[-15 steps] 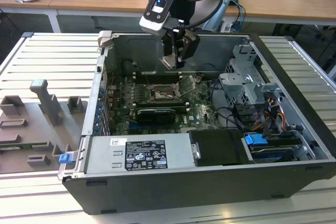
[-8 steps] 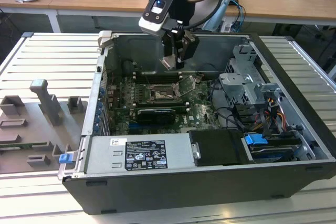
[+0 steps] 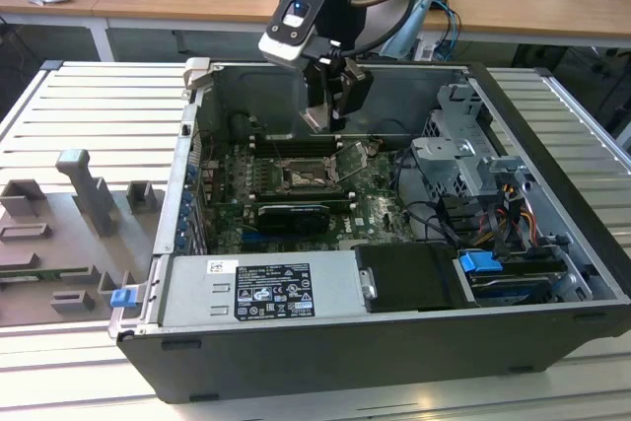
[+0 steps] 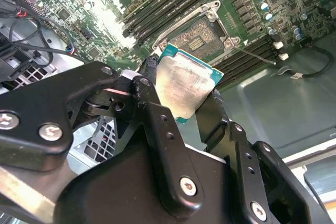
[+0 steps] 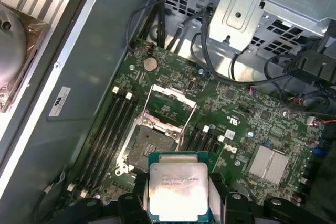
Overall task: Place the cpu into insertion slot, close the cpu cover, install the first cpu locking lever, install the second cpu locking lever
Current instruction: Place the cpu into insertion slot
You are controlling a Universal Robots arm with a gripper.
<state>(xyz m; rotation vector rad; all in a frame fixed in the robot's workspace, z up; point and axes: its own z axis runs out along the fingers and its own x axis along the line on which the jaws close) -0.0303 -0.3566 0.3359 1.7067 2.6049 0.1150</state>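
Observation:
My gripper [image 3: 330, 110] hangs inside the open computer case, shut on the cpu [image 4: 184, 85]. The cpu is a square chip with a silver top and a teal edge, pinched by its sides between the black fingers [image 4: 149, 95]. In the first wrist view the cpu [image 5: 178, 190] sits just short of the insertion slot [image 5: 152, 145] and above the board. The insertion slot [image 4: 202, 35] lies bare, with its dark contact field showing. The cpu cover [image 5: 170, 106] stands swung open at the slot's far side. In the exterior view the insertion slot [image 3: 301, 176] is below the gripper.
Long black memory slots [image 5: 107, 129] flank the socket on both sides. A metal drive cage [image 3: 458, 150] with cable bundles [image 3: 434, 219] stands at the exterior view's right. A power supply [image 3: 261, 288] fills the case front. Grey fixtures [image 3: 84, 194] sit on the table outside.

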